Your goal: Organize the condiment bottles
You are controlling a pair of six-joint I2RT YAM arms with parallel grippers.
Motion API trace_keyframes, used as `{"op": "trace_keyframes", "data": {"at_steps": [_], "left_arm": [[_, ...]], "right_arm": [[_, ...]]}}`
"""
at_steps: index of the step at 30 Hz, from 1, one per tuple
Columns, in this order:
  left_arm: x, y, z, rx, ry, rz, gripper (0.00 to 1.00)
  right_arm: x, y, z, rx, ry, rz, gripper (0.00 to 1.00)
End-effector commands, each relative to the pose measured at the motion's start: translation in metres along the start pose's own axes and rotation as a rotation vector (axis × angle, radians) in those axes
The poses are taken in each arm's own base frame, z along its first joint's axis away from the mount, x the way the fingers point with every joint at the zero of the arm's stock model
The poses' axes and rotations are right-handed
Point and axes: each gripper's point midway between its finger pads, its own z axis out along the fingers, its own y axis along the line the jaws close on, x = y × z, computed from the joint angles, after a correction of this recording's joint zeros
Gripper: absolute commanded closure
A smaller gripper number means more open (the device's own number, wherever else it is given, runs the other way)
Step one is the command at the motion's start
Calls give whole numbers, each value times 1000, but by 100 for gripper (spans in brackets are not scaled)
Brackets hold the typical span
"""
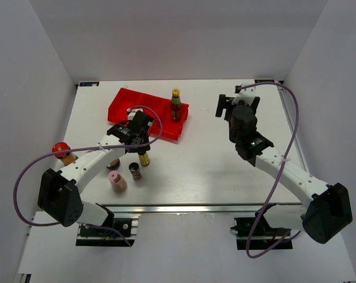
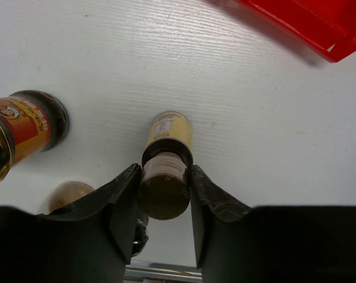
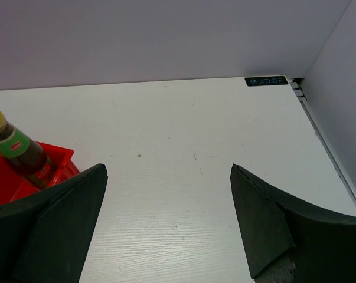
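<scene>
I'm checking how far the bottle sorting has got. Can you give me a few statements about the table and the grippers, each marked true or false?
1. The left gripper has its fingers pressed on either side of the yellow-labelled bottle. True.
2. The right gripper holds a bottle. False: its jaws are wide open with nothing between them.
3. Exactly one bottle, the yellow-capped bottle, stands in the red tray. True.
4. The pink-capped bottle is in the tray. False: it stands on the table, near the front edge.
</scene>
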Motion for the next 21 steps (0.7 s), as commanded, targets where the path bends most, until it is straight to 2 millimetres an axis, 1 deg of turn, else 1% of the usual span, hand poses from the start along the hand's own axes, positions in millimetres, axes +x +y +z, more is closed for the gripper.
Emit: {"op": "trace_keyframes", "data": {"at_steps": [1, 3, 4, 5, 7, 8, 11, 12, 13, 15, 16, 17, 18, 19, 20, 21], "left_arm": [[-7, -4, -7, 16, -19, -1, 55], [-8, -5, -8, 20, -20, -5, 58], [-8, -7, -8, 28, -16, -1, 63], [-6, -9, -8, 36, -8, 3, 65], [-9, -12, -10, 44, -12, 3, 70], [-10, -13, -11, 50, -15, 1, 75], [-24, -22, -16, 77, -46, -5, 86], [-29, -25, -16, 81, -57, -6, 86], [-41, -30, -22, 97, -86, -16, 86], [-56, -36, -24, 105, -122, -17, 87], [-73, -44, -32, 131, -164, -27, 86], [-81, -48, -34, 143, -182, -27, 86], [-87, -54, -32, 146, -186, -15, 86], [-105, -63, -40, 177, -229, -21, 86], [-112, -69, -40, 189, -240, -11, 86], [-116, -73, -33, 177, -240, 4, 88]], "right_arm": [[-7, -13, 1, 71, -26, 29, 11], [-4, -14, 2, 78, -16, 18, 11], [-3, -16, 2, 90, -13, 14, 11], [0, -17, 3, 95, -6, 6, 11], [2, -19, 3, 112, -1, 0, 11], [4, -20, 4, 117, 4, -5, 11], [6, -22, 4, 120, 7, -7, 11], [8, -23, 5, 120, 9, -8, 11], [9, -24, 6, 122, 12, -8, 11], [10, -27, 7, 130, 16, -4, 11], [13, -29, 8, 138, 26, 0, 11], [14, -32, 8, 147, 33, 4, 11], [16, -33, 8, 150, 38, 12, 11], [19, -38, 8, 160, 44, 24, 11], [21, -40, 8, 165, 48, 25, 11], [21, -46, 9, 179, 48, 33, 11]]}}
